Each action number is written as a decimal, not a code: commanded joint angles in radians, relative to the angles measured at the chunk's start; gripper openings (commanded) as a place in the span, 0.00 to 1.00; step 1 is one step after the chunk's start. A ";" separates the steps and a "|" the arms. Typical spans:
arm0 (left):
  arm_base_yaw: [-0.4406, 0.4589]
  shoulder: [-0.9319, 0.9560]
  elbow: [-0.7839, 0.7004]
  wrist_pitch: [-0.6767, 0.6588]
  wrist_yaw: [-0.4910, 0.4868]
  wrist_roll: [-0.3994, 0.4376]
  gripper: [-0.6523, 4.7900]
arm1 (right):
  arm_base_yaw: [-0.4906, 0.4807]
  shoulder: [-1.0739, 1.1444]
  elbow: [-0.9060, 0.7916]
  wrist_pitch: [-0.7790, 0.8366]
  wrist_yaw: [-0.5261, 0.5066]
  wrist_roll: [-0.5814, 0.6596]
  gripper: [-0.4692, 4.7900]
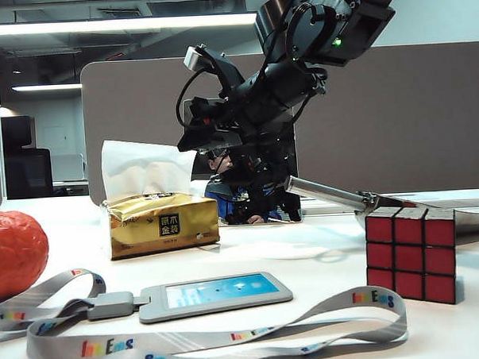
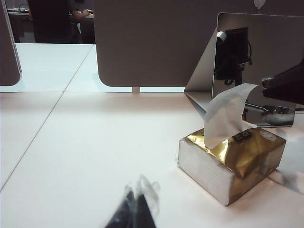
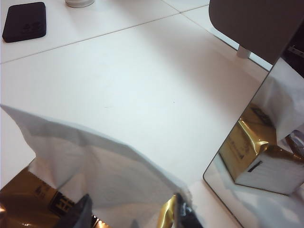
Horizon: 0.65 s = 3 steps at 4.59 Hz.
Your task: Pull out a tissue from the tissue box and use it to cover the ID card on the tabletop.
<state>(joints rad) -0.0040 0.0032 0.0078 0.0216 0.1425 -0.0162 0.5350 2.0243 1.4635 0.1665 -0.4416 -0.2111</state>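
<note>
The gold tissue box (image 1: 163, 222) stands left of the table's middle, with a white tuft (image 1: 144, 169) sticking up out of it. No tissue free of the pack is in view. The ID card (image 1: 217, 293), blue-faced in a grey holder on a lettered lanyard (image 1: 230, 339), lies flat in front of the box. My right gripper (image 3: 133, 214) is open just over the box (image 3: 19, 199), with the tuft (image 3: 95, 156) between its fingers (image 3: 78, 213). My left gripper (image 2: 135, 209) is shut and empty, low over bare table well away from the box (image 2: 237, 161).
A Rubik's cube (image 1: 411, 253) sits at the right and an orange lumpy object (image 1: 12, 253) at the left edge. A mirror (image 2: 266, 47) stands behind the box and a metal ladle (image 1: 336, 195) lies behind the cube. A black phone (image 3: 23, 21) lies farther off. A grey partition (image 2: 152, 42) backs the table.
</note>
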 commanded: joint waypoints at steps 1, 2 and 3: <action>-0.001 0.001 0.003 -0.006 0.004 0.000 0.11 | 0.043 0.059 0.069 0.047 0.070 0.002 0.08; -0.001 0.001 0.003 -0.006 0.004 0.000 0.11 | 0.059 0.059 0.069 0.047 0.071 0.002 0.08; -0.001 0.001 0.003 -0.006 0.004 0.000 0.11 | 0.072 0.059 0.069 0.048 0.069 0.002 0.08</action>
<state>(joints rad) -0.0040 0.0032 0.0078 0.0055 0.1425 -0.0162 0.6029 2.0861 1.5265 0.1967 -0.3698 -0.2108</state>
